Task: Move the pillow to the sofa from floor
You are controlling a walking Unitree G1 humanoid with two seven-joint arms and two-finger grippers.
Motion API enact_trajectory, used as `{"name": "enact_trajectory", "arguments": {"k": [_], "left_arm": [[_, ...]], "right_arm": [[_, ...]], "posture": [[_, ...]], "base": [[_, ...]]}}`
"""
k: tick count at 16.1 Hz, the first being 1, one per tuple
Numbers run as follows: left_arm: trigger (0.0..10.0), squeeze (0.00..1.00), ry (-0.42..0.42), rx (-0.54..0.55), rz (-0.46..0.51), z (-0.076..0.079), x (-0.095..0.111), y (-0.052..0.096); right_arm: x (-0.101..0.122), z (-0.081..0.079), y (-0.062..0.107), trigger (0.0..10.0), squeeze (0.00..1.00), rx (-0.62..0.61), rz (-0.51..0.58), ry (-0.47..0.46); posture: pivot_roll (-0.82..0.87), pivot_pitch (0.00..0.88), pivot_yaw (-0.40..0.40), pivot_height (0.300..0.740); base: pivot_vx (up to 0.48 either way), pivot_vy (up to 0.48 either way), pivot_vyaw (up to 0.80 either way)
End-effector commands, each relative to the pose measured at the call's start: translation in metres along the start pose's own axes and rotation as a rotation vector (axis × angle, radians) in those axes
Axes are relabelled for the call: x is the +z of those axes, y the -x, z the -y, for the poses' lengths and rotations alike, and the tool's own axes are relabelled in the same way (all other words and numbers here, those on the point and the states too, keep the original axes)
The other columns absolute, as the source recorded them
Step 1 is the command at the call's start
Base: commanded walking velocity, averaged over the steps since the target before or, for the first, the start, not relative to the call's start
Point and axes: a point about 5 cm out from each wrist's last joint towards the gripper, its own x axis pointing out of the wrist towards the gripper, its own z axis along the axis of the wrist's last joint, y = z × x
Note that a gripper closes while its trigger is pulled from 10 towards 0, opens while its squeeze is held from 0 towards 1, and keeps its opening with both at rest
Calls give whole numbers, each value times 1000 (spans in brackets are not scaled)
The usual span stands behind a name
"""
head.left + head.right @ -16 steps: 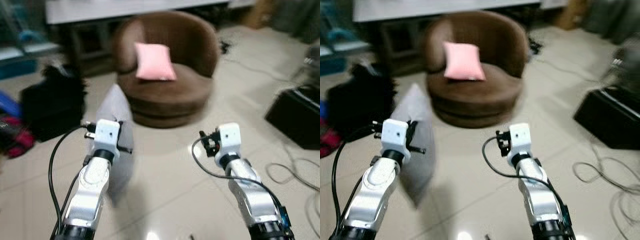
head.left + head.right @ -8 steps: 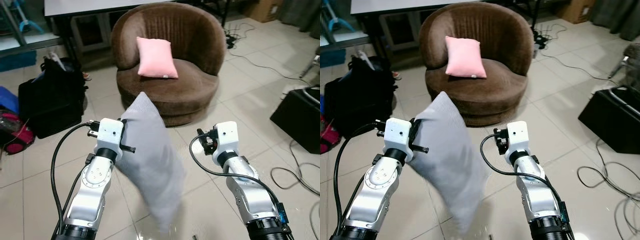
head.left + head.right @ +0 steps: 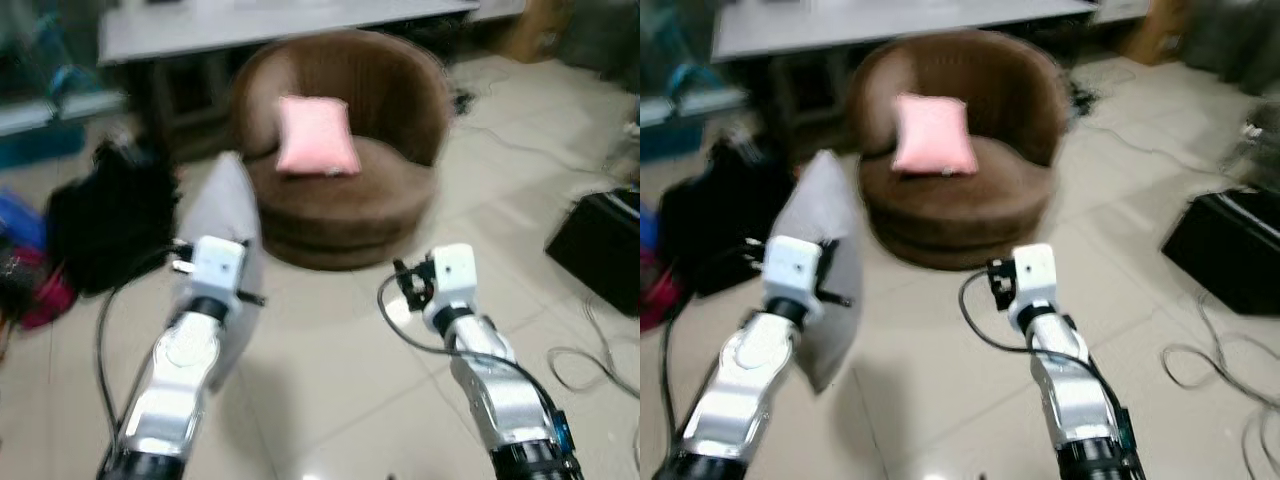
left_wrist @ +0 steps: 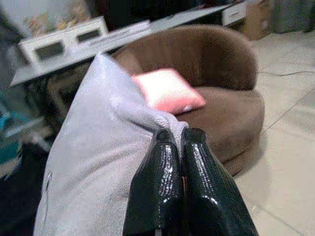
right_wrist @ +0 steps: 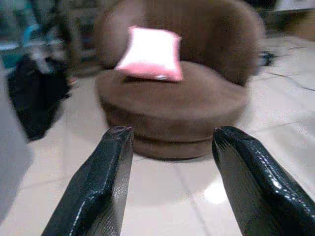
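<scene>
The left gripper (image 4: pixel 181 142) was clamped on the edge of the grey pillow (image 4: pixel 93 162), its two black fingers (image 4: pixel 160 191) pressed together with a fold of the fabric pinched between their tips. The pillow hung off the floor (image 3: pixel 340 350) from that grasp, held up in front of the left arm, its upper corner rising above the wrist and its body hanging down beside the forearm in the head views (image 3: pixel 225 270). Ahead stood the round brown sofa (image 3: pixel 345 150), near the pillow but not touching it, with a pink cushion (image 3: pixel 316 136) leaning upright against its backrest on the seat. The right gripper (image 5: pixel 170 140) was spread wide, its two fingers well apart and holding nothing, pointed toward the front of the sofa; the right arm (image 3: pixel 480 360) reached forward over the pale tiled floor. To the robot's left of the sofa a black bag (image 3: pixel 110 215) sat on the floor, with something red or pink (image 3: pixel 30 290) just beside it at the frame edge. A long pale counter (image 3: pixel 290 20) ran behind the sofa. On the robot's right a black box (image 3: pixel 600 245) rested on the tiles, and loose cables (image 3: pixel 590 355) trailed near it. The head views were blurred, so finer detail could not be made out.
</scene>
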Motion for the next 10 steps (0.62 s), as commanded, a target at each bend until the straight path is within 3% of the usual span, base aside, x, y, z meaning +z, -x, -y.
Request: {"name": "enact_trajectory", "arguments": {"k": [1, 10], "left_arm": [[10000, 0, 4, -50, 91, 11, 21, -6], [10000, 0, -9, -57, 97, 8, 21, -5]], "right_arm": [[0, 8, 2, 10000, 0, -31, -2, -5], [1, 4, 0, 10000, 0, -20, 1, 9]], "posture": [[65, 0, 59, 740], [67, 0, 61, 740]], "base": [[446, 0, -800], [480, 0, -45]]}}
